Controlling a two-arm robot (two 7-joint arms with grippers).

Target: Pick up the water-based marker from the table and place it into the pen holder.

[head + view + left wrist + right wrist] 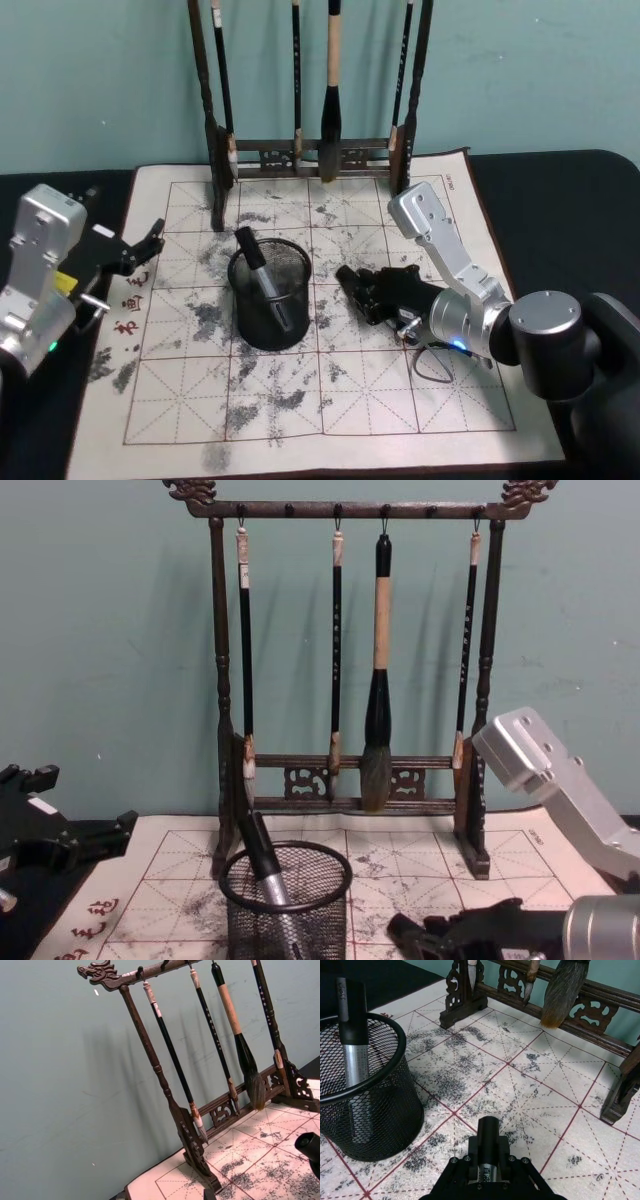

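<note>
Jaws clamped so we can lift the water-based marker [488, 1142], our right gripper [365, 288] sits three o'clock of the pen holder [262, 325]; left gripper [140, 250] parked, jaws apart.

One surface [560, 190] carries one calligraphy mat [420, 400], one mesh pen holder [292, 325], one wooden brush rack [216, 630] hung with four brushes [381, 630], and two markers, a first marker [248, 250] and a second marker [488, 1135], while two grippers are there, the left gripper [148, 245] and the right gripper [358, 285].

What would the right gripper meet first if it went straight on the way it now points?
The right gripper, holding a marker, would probably meet the mat first; the pen holder sits beside its line; depth unclear.
</note>
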